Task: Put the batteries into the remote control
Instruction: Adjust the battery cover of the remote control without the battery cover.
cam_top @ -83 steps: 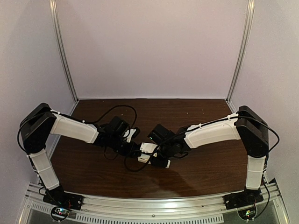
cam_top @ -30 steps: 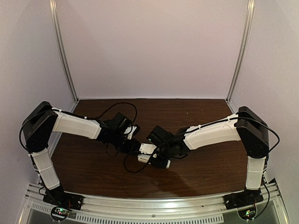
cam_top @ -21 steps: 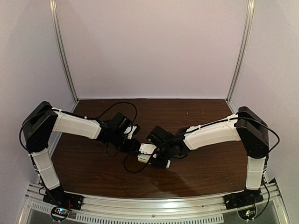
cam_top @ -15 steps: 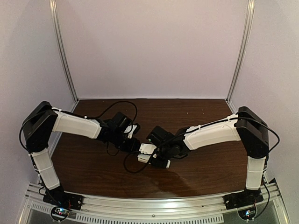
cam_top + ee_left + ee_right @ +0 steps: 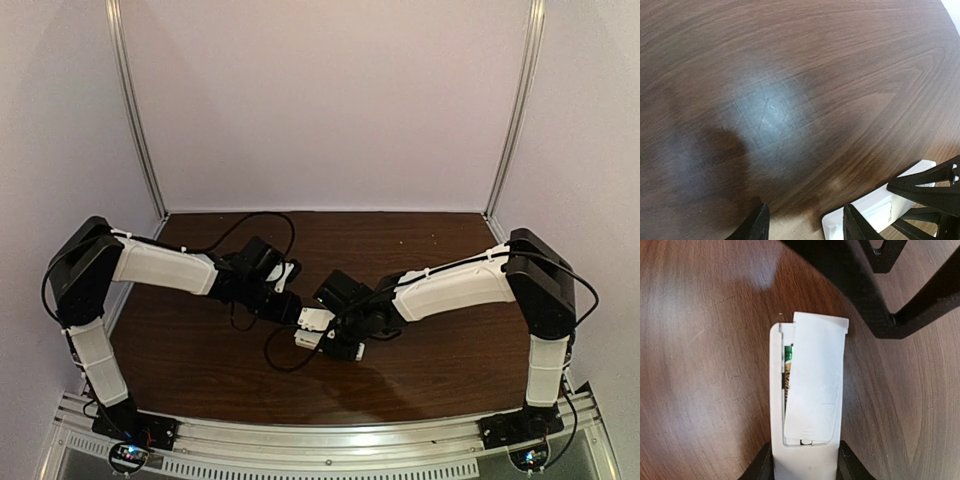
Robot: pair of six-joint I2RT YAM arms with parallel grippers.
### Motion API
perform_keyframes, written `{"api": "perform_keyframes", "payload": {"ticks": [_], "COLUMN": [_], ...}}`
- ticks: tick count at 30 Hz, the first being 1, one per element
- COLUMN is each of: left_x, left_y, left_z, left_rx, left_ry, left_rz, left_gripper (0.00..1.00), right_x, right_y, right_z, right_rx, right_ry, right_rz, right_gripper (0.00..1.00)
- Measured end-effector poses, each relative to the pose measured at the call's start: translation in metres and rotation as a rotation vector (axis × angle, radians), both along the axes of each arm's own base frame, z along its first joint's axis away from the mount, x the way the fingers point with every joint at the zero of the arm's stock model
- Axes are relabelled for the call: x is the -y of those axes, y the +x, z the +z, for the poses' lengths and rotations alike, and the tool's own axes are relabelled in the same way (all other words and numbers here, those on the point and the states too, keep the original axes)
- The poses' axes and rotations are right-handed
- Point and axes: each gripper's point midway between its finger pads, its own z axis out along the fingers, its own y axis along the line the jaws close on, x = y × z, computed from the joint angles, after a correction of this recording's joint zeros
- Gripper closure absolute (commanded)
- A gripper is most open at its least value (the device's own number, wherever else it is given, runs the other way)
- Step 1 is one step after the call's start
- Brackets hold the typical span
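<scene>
The white remote control (image 5: 776, 405) lies back-up on the table, its near end gripped by my right gripper (image 5: 806, 467). The loose white cover plate (image 5: 815, 385) lies askew over the battery bay. A gold-and-green strip of one battery (image 5: 788, 365) shows along the plate's left edge; the other battery is hidden. My left gripper (image 5: 807, 226) is open and empty, hovering just beside the remote's far end (image 5: 870, 212). In the top view the remote (image 5: 316, 322) sits between the left gripper (image 5: 292, 308) and the right gripper (image 5: 328, 336).
The brown wooden table (image 5: 420, 360) is bounded by purple walls and metal posts (image 5: 135, 110). A black cable (image 5: 255, 225) loops behind the left wrist. The left gripper's fingers (image 5: 860, 285) cross the top of the right wrist view.
The left arm has shifted slightly back and right, away from the remote's far end. The right gripper and the remote have stayed in place.
</scene>
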Motion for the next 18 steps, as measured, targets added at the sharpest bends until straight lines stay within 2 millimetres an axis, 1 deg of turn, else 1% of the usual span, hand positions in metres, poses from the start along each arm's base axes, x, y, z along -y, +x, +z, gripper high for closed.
{"api": "perform_keyframes", "payload": {"ticks": [3, 5, 9, 12, 13, 18], "left_x": [0.001, 0.001, 0.002, 0.005, 0.007, 0.014], "left_y": [0.002, 0.002, 0.004, 0.006, 0.006, 0.005], "left_z": [0.001, 0.001, 0.003, 0.005, 0.007, 0.011], "left_rx": [0.006, 0.007, 0.015, 0.023, 0.023, 0.027], "left_ry": [0.000, -0.001, -0.010, -0.027, -0.035, -0.067], "left_rz": [0.003, 0.003, 0.004, 0.004, 0.001, -0.015], "left_gripper": [0.49, 0.49, 0.49, 0.49, 0.49, 0.49], "right_x": [0.000, 0.000, -0.001, -0.001, -0.001, 0.002], "right_y": [0.000, 0.000, 0.001, 0.003, 0.003, 0.004], "right_z": [0.000, 0.000, 0.001, 0.003, 0.003, 0.005], "right_rx": [-0.001, 0.000, 0.014, 0.026, 0.029, 0.028], "right_ry": [0.001, 0.003, 0.027, 0.054, 0.063, 0.101], "right_rz": [0.000, -0.001, -0.008, -0.015, -0.017, -0.030], "right_gripper": [0.61, 0.56, 0.41, 0.24, 0.22, 0.21]}}
